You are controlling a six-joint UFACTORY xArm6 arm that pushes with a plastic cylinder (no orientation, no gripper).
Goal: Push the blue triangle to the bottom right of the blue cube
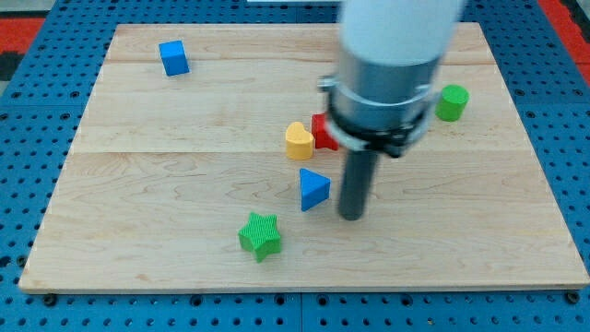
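The blue triangle lies near the middle of the wooden board. The blue cube sits far off at the view's top left. My tip, low and in motion, is just to the right of the blue triangle, a small gap apart, slightly lower in the view. The rod rises into the large grey and white arm body, which hides part of the board above it.
A yellow heart-shaped block and a red block, partly hidden by the arm, sit just above the triangle. A green star lies at its lower left. A green cylinder stands at the right.
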